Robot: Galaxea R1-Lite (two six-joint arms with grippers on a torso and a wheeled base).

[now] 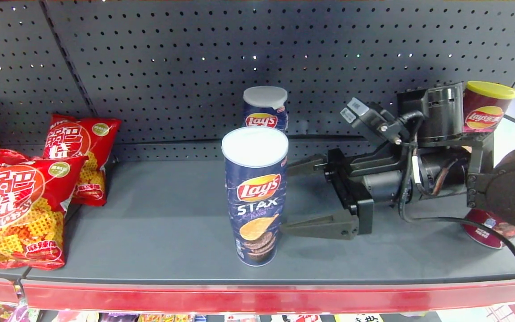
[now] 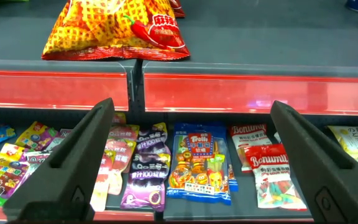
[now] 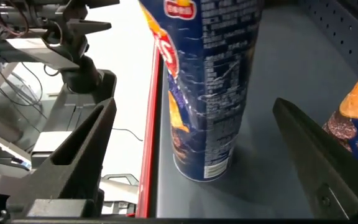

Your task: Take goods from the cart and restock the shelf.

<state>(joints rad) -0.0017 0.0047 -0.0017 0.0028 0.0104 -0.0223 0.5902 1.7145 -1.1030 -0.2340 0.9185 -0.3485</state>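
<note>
Restocking scene, head and wrist views. The front can (image 1: 255, 197), a tall blue crisp tube with a white lid, is standing upright near the front edge of the grey shelf (image 1: 150, 232), roughly at its middle. A second blue can (image 1: 265, 109) is standing directly behind it, close to the perforated back panel.

The right gripper (image 1: 286, 199) is lying low over the shelf board on the right side of the front can, and its fingers are spreading wide. The two fingertips are ending just beside the can's right wall, one toward the back panel and one toward the shelf edge. In the right wrist view the front can (image 3: 207, 93) is sitting in the mouth of the right gripper (image 3: 194, 109) with open shelf showing on either side of it, so nothing is being clamped. Whether a fingertip is touching the can cannot be told.

The left gripper (image 2: 191, 106) is hanging in front of the red shelf edge (image 2: 260, 93), its fingers likewise spread wide and holding nothing, with sweet packets (image 2: 197, 165) lying on the lower shelf beyond it.

Two red snack bags (image 1: 16, 210) (image 1: 83, 156) are leaning at the shelf's left end, and a red can with a yellow lid (image 1: 487, 109) is standing at the right end, behind the arm.
</note>
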